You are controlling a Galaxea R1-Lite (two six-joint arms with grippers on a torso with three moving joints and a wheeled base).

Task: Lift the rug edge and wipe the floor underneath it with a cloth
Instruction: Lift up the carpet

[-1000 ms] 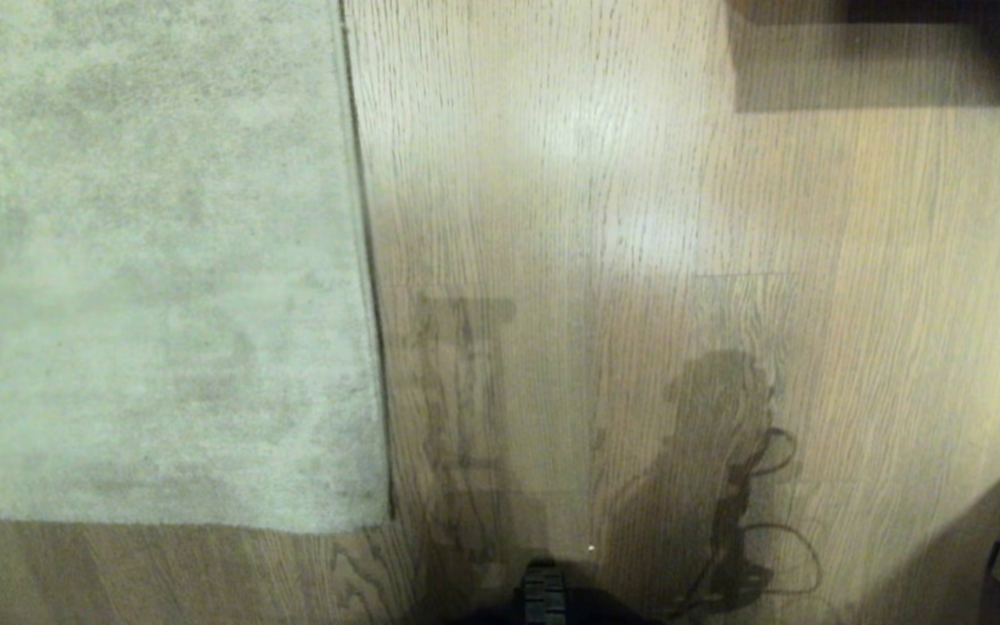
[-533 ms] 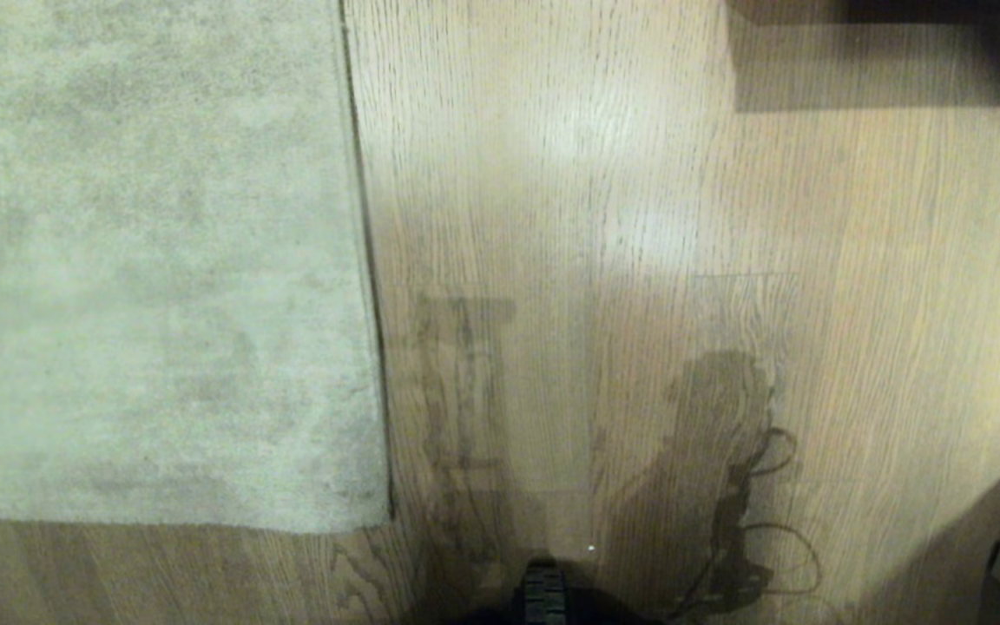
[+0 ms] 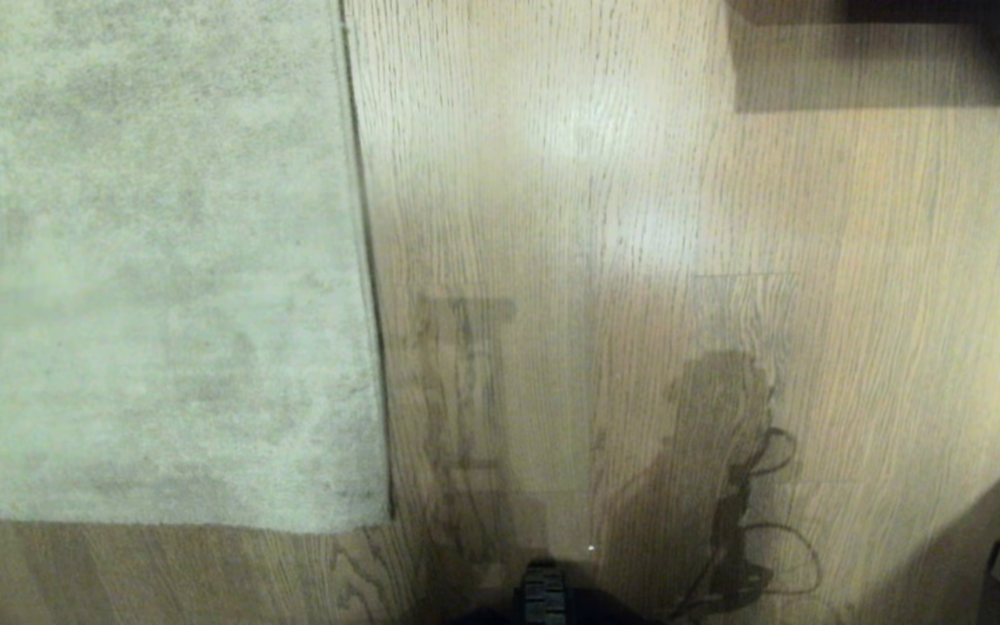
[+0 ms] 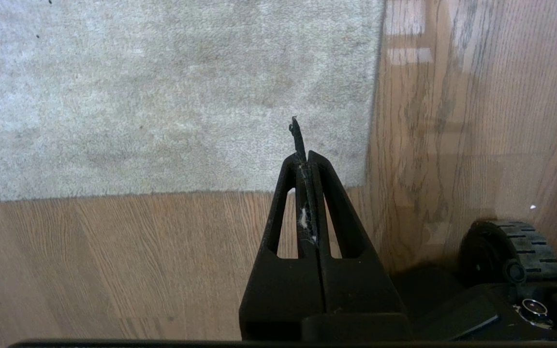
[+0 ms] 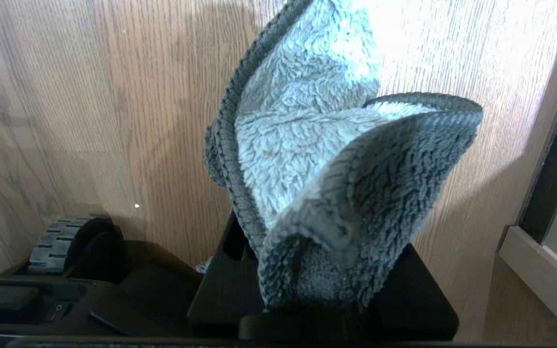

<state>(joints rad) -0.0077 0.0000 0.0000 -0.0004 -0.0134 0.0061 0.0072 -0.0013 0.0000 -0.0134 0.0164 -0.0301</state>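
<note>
Fluffy grey cloth (image 5: 317,159) bunched, gripped by right tool (image 5: 317,290); left tool (image 4: 307,159) closed, empty.

The rug edge (image 3: 370,286) lies flat on the floor (image 3: 639,217), with its corner close to the robot. The rug is pale grey with darker patches. The floor is light brown wood and a bit shiny. The fluffy grey cloth (image 5: 327,169) hangs bunched above the floor.

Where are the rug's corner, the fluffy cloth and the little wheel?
rug edge (image 3: 374,512): head view, on the rug's near corner.
cloth (image 5: 307,159): right wrist view, on its pale fluffy face.
wheel (image 4: 525,249): left wrist view, on its ribbed tread.
</note>
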